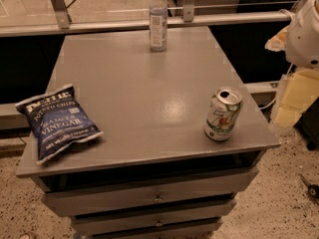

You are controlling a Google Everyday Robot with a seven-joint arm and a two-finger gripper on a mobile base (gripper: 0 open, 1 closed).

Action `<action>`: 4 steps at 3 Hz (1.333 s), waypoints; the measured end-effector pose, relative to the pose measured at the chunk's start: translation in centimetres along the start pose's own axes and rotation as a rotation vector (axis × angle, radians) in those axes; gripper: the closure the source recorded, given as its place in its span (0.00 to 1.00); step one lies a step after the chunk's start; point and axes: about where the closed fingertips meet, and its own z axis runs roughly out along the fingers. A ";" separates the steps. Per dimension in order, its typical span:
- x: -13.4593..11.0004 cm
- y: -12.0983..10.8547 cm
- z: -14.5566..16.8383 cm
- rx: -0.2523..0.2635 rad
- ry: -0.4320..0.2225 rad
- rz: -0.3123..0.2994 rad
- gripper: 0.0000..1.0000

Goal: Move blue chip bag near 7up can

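The blue chip bag [57, 122] lies flat at the front left of the grey cabinet top [139, 83], its left edge hanging slightly over the side. The 7up can [223, 113] stands upright near the front right corner, far to the right of the bag. My gripper is in view, open, below a white rounded part of my arm [304, 31] at the upper right edge, off the side of the cabinet.
A clear plastic bottle [158, 19] with a white cap stands at the back middle of the top. The cabinet has drawers [157, 197] below. A metal rail [149, 23] runs behind it. The yellow pieces at right are my gripper fingers.
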 end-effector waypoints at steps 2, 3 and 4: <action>-6.2 0.3 2.6 -0.035 -0.090 -0.072 0.00; -13.0 1.5 5.9 -0.078 -0.185 -0.148 0.00; -13.0 1.5 5.9 -0.078 -0.185 -0.148 0.00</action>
